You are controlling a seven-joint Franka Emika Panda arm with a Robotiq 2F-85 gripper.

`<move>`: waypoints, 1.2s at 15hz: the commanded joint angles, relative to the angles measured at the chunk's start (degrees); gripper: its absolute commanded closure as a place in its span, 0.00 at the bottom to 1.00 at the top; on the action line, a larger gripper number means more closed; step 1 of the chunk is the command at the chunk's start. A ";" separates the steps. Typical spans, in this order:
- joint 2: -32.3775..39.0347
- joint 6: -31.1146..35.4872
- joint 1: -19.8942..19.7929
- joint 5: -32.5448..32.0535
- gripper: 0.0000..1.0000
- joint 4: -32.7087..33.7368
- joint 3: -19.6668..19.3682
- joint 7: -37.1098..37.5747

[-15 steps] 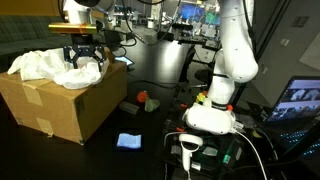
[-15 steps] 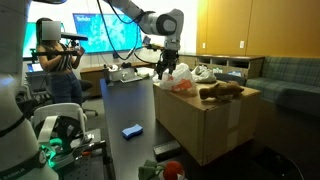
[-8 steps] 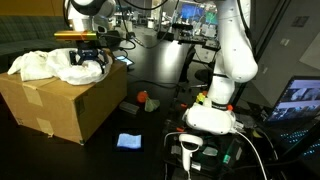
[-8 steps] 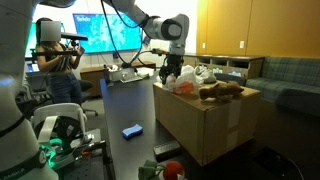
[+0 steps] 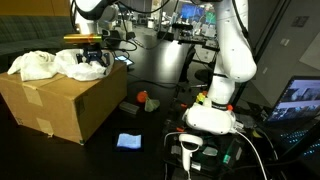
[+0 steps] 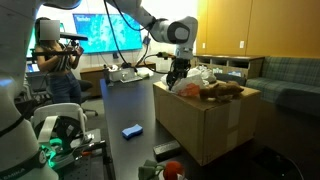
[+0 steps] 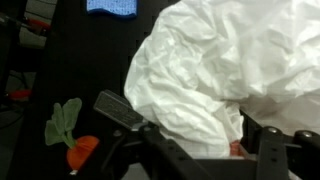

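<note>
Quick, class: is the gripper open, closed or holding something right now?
Gripper: jaws stand either side of the white bag; whether it grips cannot be told.

- In one of your exterior views the room is dim; in the other, a blue screen [image 6: 100, 35] and an orange wall [image 6: 260, 25] glow brightest.
- Your wrist view is soft and slightly blurred; the white bag [image 7: 220, 70] glares against near-black surroundings.

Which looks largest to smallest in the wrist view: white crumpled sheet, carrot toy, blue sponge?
1. white crumpled sheet, by far.
2. carrot toy.
3. blue sponge, but the frame edge crops it, so ranks two and three are unsure.
</note>
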 commanded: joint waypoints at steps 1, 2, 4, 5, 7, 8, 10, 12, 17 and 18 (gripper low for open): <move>-0.56 -0.71 -1.64 -0.55 0.58 0.42 0.47 -10.40; -1.33 -1.16 -1.74 -1.10 0.64 0.02 0.41 -13.67; -3.03 -2.76 -1.88 -1.84 0.80 -0.76 0.26 -19.77; -4.09 -3.83 -1.94 -2.33 0.86 -1.25 0.18 -22.64; -6.75 -5.46 -2.23 -3.42 0.98 -2.89 0.12 -28.58; -8.10 -6.28 -2.37 -3.88 0.99 -3.57 0.13 -31.60; -12.64 -8.09 -2.78 -5.13 1.00 -6.46 -0.01 -37.69; -17.70 -9.69 -3.22 -6.69 0.98 -9.84 -0.06 -43.78; -30.14 -9.42 -5.75 -9.48 0.98 -19.88 -0.48 -61.13; -32.04 -8.75 -6.50 -9.14 0.98 -21.99 -0.87 -65.37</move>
